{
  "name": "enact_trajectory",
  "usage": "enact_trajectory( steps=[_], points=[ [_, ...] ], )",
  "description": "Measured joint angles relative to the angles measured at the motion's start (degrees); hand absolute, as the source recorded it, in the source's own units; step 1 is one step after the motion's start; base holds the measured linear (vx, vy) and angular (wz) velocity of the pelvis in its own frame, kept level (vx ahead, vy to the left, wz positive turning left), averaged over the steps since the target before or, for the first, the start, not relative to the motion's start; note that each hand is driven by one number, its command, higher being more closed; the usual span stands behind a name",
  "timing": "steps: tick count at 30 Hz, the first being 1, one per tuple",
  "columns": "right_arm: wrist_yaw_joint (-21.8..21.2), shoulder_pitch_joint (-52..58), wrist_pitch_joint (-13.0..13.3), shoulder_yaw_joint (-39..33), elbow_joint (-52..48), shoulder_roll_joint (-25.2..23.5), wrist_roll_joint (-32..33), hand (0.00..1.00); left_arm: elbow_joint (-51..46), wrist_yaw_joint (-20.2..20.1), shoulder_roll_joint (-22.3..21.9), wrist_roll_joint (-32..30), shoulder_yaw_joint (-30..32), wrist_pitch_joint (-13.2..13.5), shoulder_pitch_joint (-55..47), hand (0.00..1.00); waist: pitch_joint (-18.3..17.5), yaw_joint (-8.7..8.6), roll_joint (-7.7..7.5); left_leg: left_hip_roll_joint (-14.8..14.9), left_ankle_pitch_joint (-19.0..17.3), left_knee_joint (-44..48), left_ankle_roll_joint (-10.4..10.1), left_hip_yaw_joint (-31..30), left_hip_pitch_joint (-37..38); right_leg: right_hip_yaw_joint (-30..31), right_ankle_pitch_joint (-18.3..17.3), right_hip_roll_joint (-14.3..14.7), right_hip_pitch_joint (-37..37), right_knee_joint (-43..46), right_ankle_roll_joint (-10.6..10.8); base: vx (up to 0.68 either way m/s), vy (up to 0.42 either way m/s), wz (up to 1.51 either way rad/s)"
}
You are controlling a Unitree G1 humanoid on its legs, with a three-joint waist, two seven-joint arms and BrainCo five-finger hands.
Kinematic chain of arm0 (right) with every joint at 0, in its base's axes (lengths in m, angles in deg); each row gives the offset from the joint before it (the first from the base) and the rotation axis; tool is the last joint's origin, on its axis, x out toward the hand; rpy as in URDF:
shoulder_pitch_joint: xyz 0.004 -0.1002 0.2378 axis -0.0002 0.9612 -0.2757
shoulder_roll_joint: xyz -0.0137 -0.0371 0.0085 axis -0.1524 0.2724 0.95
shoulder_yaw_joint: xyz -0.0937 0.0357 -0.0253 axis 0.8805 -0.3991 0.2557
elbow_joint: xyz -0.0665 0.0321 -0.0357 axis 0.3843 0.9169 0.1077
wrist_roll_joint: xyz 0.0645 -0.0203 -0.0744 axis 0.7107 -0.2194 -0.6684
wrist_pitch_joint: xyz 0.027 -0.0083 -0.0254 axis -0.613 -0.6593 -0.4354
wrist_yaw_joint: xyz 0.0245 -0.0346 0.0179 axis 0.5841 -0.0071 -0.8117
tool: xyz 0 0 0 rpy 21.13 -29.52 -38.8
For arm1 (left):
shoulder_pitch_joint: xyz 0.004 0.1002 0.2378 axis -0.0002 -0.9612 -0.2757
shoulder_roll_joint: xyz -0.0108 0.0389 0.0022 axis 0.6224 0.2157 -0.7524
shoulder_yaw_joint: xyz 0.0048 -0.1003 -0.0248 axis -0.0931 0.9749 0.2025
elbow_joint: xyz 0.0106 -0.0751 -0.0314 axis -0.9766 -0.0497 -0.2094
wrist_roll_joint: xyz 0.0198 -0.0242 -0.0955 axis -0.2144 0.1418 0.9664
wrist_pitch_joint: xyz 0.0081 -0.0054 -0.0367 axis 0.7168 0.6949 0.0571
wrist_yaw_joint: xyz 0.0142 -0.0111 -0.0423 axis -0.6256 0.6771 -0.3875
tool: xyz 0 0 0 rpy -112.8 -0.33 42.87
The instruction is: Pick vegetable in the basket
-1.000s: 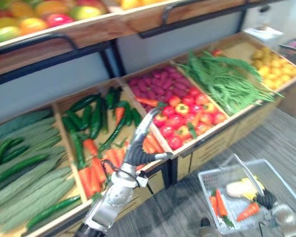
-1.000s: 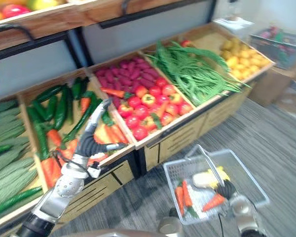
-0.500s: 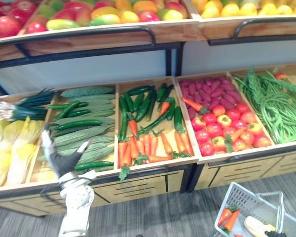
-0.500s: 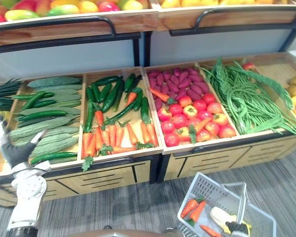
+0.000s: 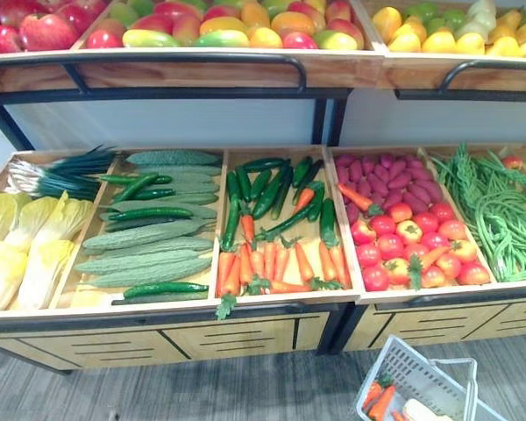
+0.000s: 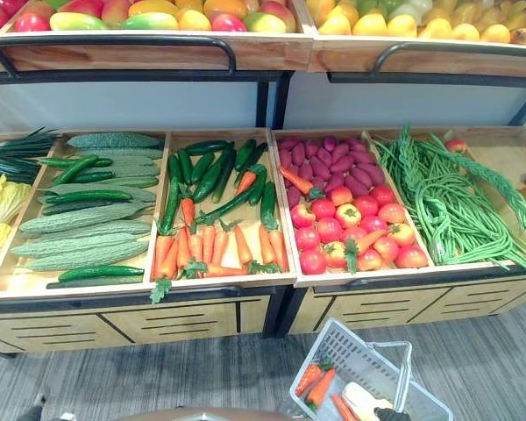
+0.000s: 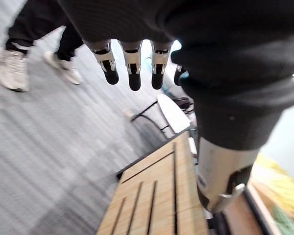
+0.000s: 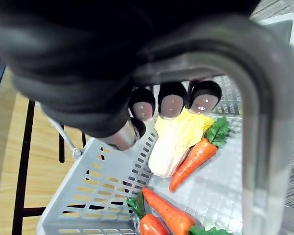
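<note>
A grey plastic basket (image 6: 355, 346) hangs low at the right in front of the stand. It holds several carrots (image 8: 191, 161) and a pale yellow cabbage (image 8: 174, 142). My right hand (image 8: 88, 73) is shut on the basket's grey handle (image 8: 257, 127), fingers curled under the bar. My left hand (image 7: 132, 63) hangs beside the stand's wooden base (image 7: 152, 200), above the floor, fingers straight and holding nothing. Carrots (image 5: 272, 263) and dark cucumbers (image 5: 263, 189) fill the stand's middle crate.
Other crates hold bitter gourds (image 5: 149, 246), yellow cabbages (image 5: 26, 254), red tomatoes (image 5: 403, 250), purple sweet potatoes (image 5: 381, 171) and long beans (image 5: 500, 210). A fruit shelf (image 5: 202, 66) overhangs the crates. A person's legs and shoes (image 7: 14, 68) stand on the floor near my left hand.
The camera has swung left to face the stand squarely. My left hand, raised over the carrot crate, has dropped down to my side. The basket stays in my right hand.
</note>
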Motion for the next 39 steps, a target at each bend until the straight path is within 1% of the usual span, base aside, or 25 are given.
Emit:
enact_trajectory(
  steps=[4,7,8,9,13,15,18,19,21,22,23,24,25,26,27,28,30,32,33,34,35,36,37,38,39],
  points=[
    [0.01,-0.43,0.46,0.00,0.85,0.01,-0.25,1.00,5.55,-14.76,0.08,1.89,0.17,-7.92,-0.47,0.00,0.17,-0.03,0.26,0.04,-0.39,-0.01,-0.03,1.09,0.89,1.07,0.00,0.04,0.10,-0.06,0.01,0.01,0.003,-0.13],
    [0.01,-0.57,1.85,0.05,1.80,0.03,-2.31,1.00,7.49,-27.63,-0.09,1.99,-4.14,-11.26,-1.15,0.00,0.35,0.01,0.50,0.07,-0.82,-0.02,-0.15,2.29,1.76,2.33,0.01,0.05,0.08,-0.04,0.01,0.00,0.011,-0.19],
    [0.01,-0.57,2.10,0.06,1.79,0.03,-2.33,1.00,7.82,-29.76,-0.09,2.00,-5.16,-11.87,-1.16,0.00,0.35,0.01,0.49,0.07,-0.98,-0.02,-0.26,2.49,1.89,2.52,0.00,0.05,0.09,-0.04,0.02,0.00,0.014,-0.21],
    [0.03,-0.56,2.60,0.19,1.80,0.03,-2.32,1.00,8.10,-35.06,-0.10,1.98,-8.52,-12.64,-1.09,0.00,0.46,-0.04,0.76,0.08,-1.18,-0.02,-0.46,3.01,2.20,2.99,0.00,0.06,0.01,-0.01,0.02,0.01,0.015,-0.15],
    [0.01,-0.48,3.76,0.17,1.80,0.03,-0.52,1.00,8.10,-40.54,-0.09,1.95,-12.84,-13.13,-1.19,0.00,0.74,-0.02,1.19,0.10,-2.41,0.23,-0.27,5.41,3.42,4.94,-0.97,-0.09,-0.25,0.94,1.20,0.00,0.016,-0.24],
    [0.15,-0.57,4.07,0.07,1.77,-0.22,0.53,1.00,8.10,-42.07,-0.01,1.93,-14.38,-13.04,-1.10,0.00,0.96,-0.02,0.96,0.01,-3.60,1.59,-0.16,6.85,3.51,6.46,-2.54,-0.58,-1.74,2.98,1.66,0.02,0.036,-0.32],
    [0.63,-0.42,4.95,-0.07,0.68,-1.39,0.81,1.00,8.04,-43.64,0.18,1.62,-17.60,-12.27,0.40,0.00,2.95,-0.19,0.00,1.04,-10.67,14.72,0.33,7.11,-0.49,9.21,-4.56,-2.20,-4.47,8.86,2.16,0.05,0.054,-0.31],
    [1.19,0.17,5.10,-0.07,-0.69,-2.17,1.67,1.00,8.05,-43.84,0.63,1.02,-18.35,-11.99,0.75,0.00,3.57,-0.26,-0.11,2.05,-14.02,20.27,0.37,7.56,-2.55,9.89,-4.29,-2.41,-5.10,10.36,2.83,0.05,0.087,-0.36],
    [1.76,0.26,6.17,0.09,-1.78,-3.11,2.86,1.00,7.88,-43.88,1.45,-0.97,-20.13,-12.00,1.43,0.00,3.81,-0.18,-0.08,3.58,-16.91,23.75,0.57,8.73,-4.31,12.10,-3.11,-2.05,-7.16,12.54,4.21,0.03,0.115,-0.44],
    [1.78,0.16,6.46,0.22,-3.06,-3.99,2.88,1.00,7.75,-43.88,2.15,-1.83,-20.85,-12.12,1.96,0.00,4.57,-0.21,-0.05,4.54,-17.86,24.55,0.61,10.05,-3.96,13.32,-1.59,-1.54,-8.83,14.83,3.95,-0.02,0.200,-0.73],
    [1.75,0.60,7.11,0.32,-5.44,-5.53,2.86,1.00,6.99,-44.42,3.05,-5.00,-21.72,-12.52,2.80,0.00,5.76,-0.49,0.59,5.93,-18.19,24.61,0.88,12.16,-2.81,13.64,3.32,0.08,-10.75,16.39,1.89,-0.06,0.206,-0.71],
    [1.73,0.83,7.34,0.58,-6.44,-5.99,2.85,1.00,6.60,-44.52,3.28,-6.04,-21.74,-12.59,3.18,0.00,6.01,-0.56,0.66,6.22,-18.16,24.39,1.17,13.34,-2.45,13.27,5.90,0.70,-11.46,16.07,0.73,-0.10,0.314,-0.97],
    [1.61,0.90,8.03,1.95,-7.80,-6.49,2.79,1.00,5.53,-44.61,3.26,-7.40,-21.88,-13.12,3.55,0.00,6.37,-0.60,1.30,7.01,-17.39,22.88,2.38,16.82,-1.34,11.78,12.28,1.94,-12.38,11.74,-0.66,-0.06,0.254,-0.95],
    [1.46,0.71,8.52,3.25,-8.27,-6.41,2.70,1.00,5.14,-44.62,3.05,-7.61,-22.26,-13.38,3.26,0.00,6.16,-0.36,2.34,8.10,-16.76,21.50,3.35,19.11,-1.16,10.94,15.09,2.51,-11.73,8.81,-1.59,-0.08,0.256,-1.31],
    [1.30,-0.21,9.20,5.29,-9.42,-6.47,2.42,1.00,3.72,-44.60,3.01,-7.36,-22.66,-13.75,3.58,0.00,7.62,-0.52,1.70,8.57,-16.40,20.53,3.85,22.95,-0.84,6.08,11.45,1.76,-13.94,15.69,-4.96,-0.06,0.197,-1.34],
    [1.30,-1.10,9.56,5.79,-9.40,-6.31,2.21,1.00,2.60,-44.37,3.93,-6.96,-23.38,-13.88,3.91,0.00,8.46,-0.55,0.60,8.58,-16.14,20.11,4.27,26.12,0.05,1.91,6.78,0.25,-15.00,24.10,-6.16,-0.07,0.168,-1.27],
    [1.32,-1.20,10.02,6.71,-8.90,-6.36,2.17,1.00,2.32,-44.15,4.82,-6.93,-23.41,-14.57,4.17,0.00,8.56,-0.27,0.11,9.44,-16.16,20.95,4.39,29.92,0.34,-4.03,5.44,-1.10,-13.25,29.36,-8.34,-0.04,0.105,-1.15],
    [1.28,-1.32,10.94,8.15,-7.85,-6.39,2.10,1.00,2.38,-43.81,4.75,-6.93,-22.50,-15.09,4.03,0.00,8.62,-0.22,-0.39,9.49,-16.26,22.26,4.58,34.29,1.19,-7.28,5.65,-1.36,-10.38,26.59,-8.30,0.00,-0.001,-1.39],
    [1.29,-1.92,11.20,8.71,-7.36,-6.17,2.08,1.00,2.37,-43.76,4.45,-6.95,-21.28,-15.49,4.17,0.00,9.16,0.05,0.12,10.38,-15.98,25.40,5.39,36.03,1.31,-9.70,6.33,-0.21,-8.75,21.81,-9.35,-0.08,-0.111,-1.55],
    [1.30,-2.90,11.24,9.26,-6.72,-6.24,2.04,1.00,2.57,-43.97,4.26,-6.98,-21.16,-15.48,4.30,0.00,9.98,-0.01,-0.64,10.73,-16.98,29.59,6.09,36.37,-0.87,-9.71,7.22,0.42,-7.34,16.09,-9.35,-0.27,-0.136,-1.56],
    [1.29,-3.06,11.36,9.21,-6.67,-4.95,1.36,1.00,2.55,-44.00,2.79,-6.97,-21.22,-15.55,4.39,0.00,9.12,-0.09,1.50,8.07,-14.05,21.58,7.46,34.82,-1.56,-9.45,7.25,1.22,-6.24,10.12,-8.43,-0.27,-0.104,-1.27],
    [1.23,-3.11,11.37,9.11,-6.35,-4.35,0.48,1.00,2.55,-44.03,1.89,-6.99,-21.23,-15.38,4.28,0.00,9.36,-0.11,2.21,8.44,-15.66,20.48,6.12,36.81,-0.49,-10.19,4.30,0.80,-6.91,11.79,-8.25,-0.24,-0.010,-0.93],
    [0.82,-4.16,11.23,9.27,-5.15,-4.64,-0.02,1.00,2.43,-44.01,2.28,-7.07,-21.36,-15.16,4.88,0.00,9.91,-0.28,1.26,7.31,-15.70,20.50,6.02,38.37,-0.11,-11.70,-1.03,-2.07,-8.24,18.73,-8.09,-0.01,-0.030,-0.69],
    [0.32,-4.15,11.26,9.23,-4.85,-4.71,-0.02,1.00,2.43,-43.89,2.76,-7.17,-21.60,-15.00,5.03,0.00,9.69,-0.22,0.68,7.33,-15.69,20.68,5.98,40.18,0.26,-13.79,-3.03,-3.27,-8.19,21.62,-8.56,0.03,-0.090,-0.96],
    [-0.04,-4.59,11.27,9.49,-4.54,-4.65,-0.21,1.00,2.45,-43.80,3.17,-7.20,-21.17,-15.01,4.60,0.00,9.48,0.77,0.01,8.13,-15.59,22.08,5.71,43.42,1.35,-15.87,-1.60,-2.63,-7.51,18.50,-7.28,0.08,-0.203,-1.32]
  ],
)
